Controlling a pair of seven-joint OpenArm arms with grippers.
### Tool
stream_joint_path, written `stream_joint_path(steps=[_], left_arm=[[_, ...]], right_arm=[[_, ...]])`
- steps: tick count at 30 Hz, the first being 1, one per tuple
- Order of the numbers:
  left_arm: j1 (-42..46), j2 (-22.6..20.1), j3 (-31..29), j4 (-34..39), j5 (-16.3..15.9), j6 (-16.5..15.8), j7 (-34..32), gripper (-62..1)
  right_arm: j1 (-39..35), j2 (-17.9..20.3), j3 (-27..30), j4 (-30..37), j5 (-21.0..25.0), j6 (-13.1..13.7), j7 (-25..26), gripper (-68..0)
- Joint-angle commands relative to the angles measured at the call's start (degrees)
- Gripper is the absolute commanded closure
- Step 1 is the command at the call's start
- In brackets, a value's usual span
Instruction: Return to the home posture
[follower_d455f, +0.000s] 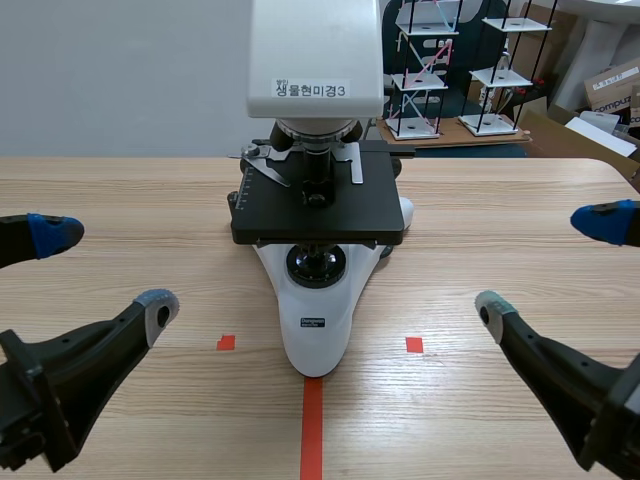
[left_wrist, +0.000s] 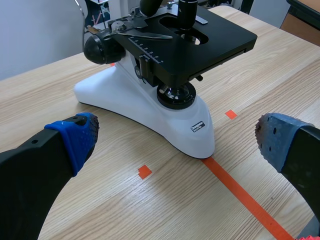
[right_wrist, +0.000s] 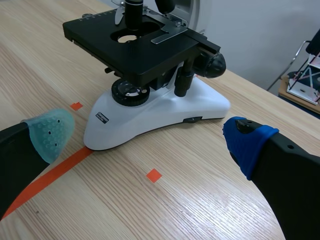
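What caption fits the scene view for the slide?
Left claw and right claw, both open and empty, flank a white microscope on the wooden table.

The left arm (follower_d455f: 60, 368) and the right arm (follower_d455f: 572, 382) sat low at either side, each with its jaws spread wide.

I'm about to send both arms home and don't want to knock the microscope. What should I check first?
1. Left gripper empty: ok. The fingers are open with nothing between them.
2. Right gripper empty: ok. It is open and holds nothing.
3. Grippers clear of the microscope: ok. One sits on each side of it and neither touches it.
4. Microscope stable: ok. It stands upright with its base flat on the table.
5. Space behind the arms for pulling back: cannot tell, since it is out of view.
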Motion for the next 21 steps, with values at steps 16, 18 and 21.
stream_joint_path(steps=[16,18,21], left_arm=[[-0.2,0.44,-0.26,0.44,-0.39,0.11,-0.81,-62.3],[-0.2,0.44,-0.26,0.44,-0.39,0.11,-0.81,-62.3],[-0.2,0.44,-0.26,0.44,-0.39,0.11,-0.81,-62.3]], right_arm=[[0.72,-0.87,0.55,0.26,0.35,0.02,-1.84,-67.9],[0.72,-0.85,0.55,0.26,0.22,0.02,-2.21,-67.9],[0.72,-0.85,0.55,0.26,0.0,0.02,-2.08,-67.9]])
